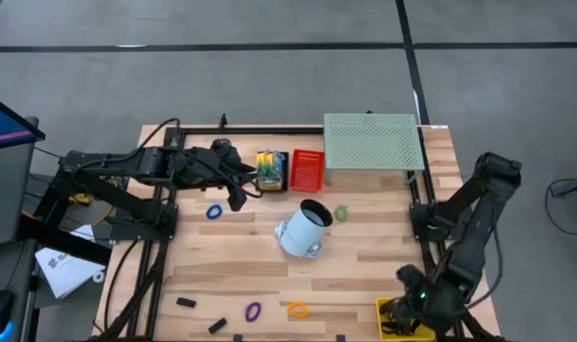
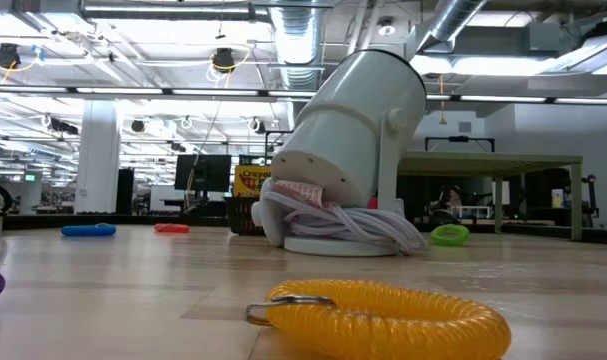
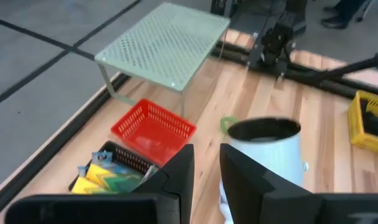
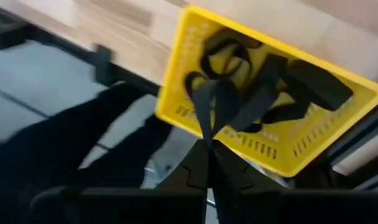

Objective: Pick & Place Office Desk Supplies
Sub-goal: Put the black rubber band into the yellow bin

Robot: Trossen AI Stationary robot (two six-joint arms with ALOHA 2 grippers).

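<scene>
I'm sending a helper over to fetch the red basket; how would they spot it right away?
Start at the pale green mesh shelf standing at the table's far edge. Just beside it, towards the left arm's side, sits the red basket, a small open plastic tray. Its neighbour on the other side is a black basket filled with yellow-green crayon boxes; the red one looks empty and is the only red basket there.

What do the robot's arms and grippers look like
Both arms are black, built of jointed blocky segments. The left gripper has two flat, squared-off black fingers. The right gripper has matching black fingers with small notches along their inner edges. A green light shows near the right wrist.
</scene>
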